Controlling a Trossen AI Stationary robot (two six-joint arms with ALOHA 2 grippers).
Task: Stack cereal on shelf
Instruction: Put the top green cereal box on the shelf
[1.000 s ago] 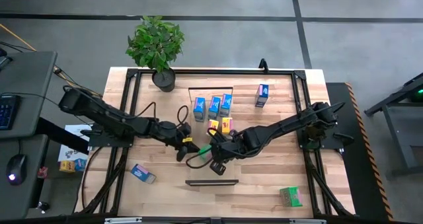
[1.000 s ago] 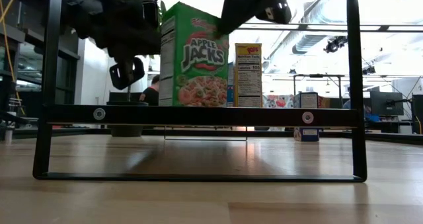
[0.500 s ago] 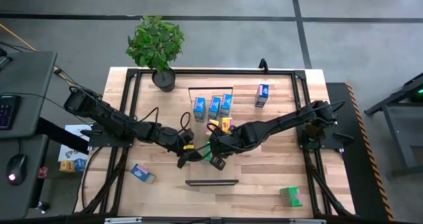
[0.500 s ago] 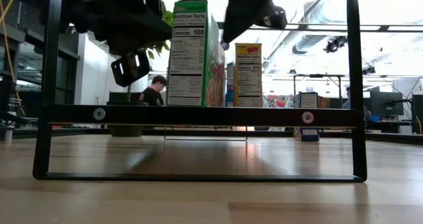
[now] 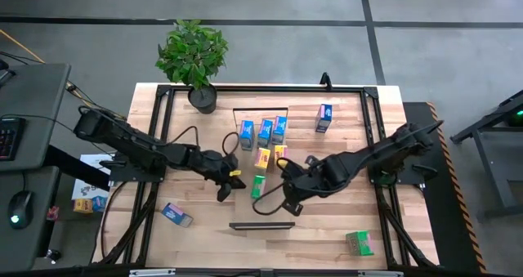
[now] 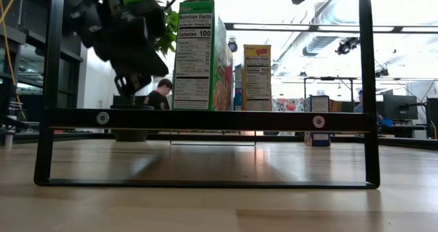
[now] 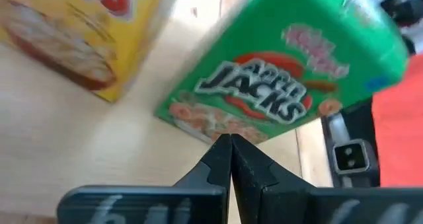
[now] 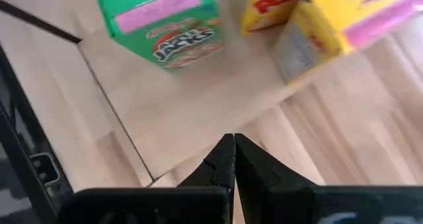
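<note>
Green Apple Jacks box [image 5: 259, 185] stands free on the shelf [image 5: 267, 164] beside the yellow boxes [image 5: 263, 156]. Left gripper [image 5: 222, 187] and right gripper [image 5: 286, 202] flank it, both clenched, empty. Next: fetch a stray box.

Even overhead light, soft shadows on the table [image 5: 343, 122]. Low view: bright ceiling glare behind. Wrist views: green box [image 7: 284, 72] motion-blurred, fingers sharp.

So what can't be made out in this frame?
- Low view: the right claw is cut off by the top edge.
- Low view: the blue boxes are mostly hidden behind the green Apple Jacks box.
- High view: print on the far green box is too small to read.
- Left wrist view: the yellow box is blurred and cropped.
</note>
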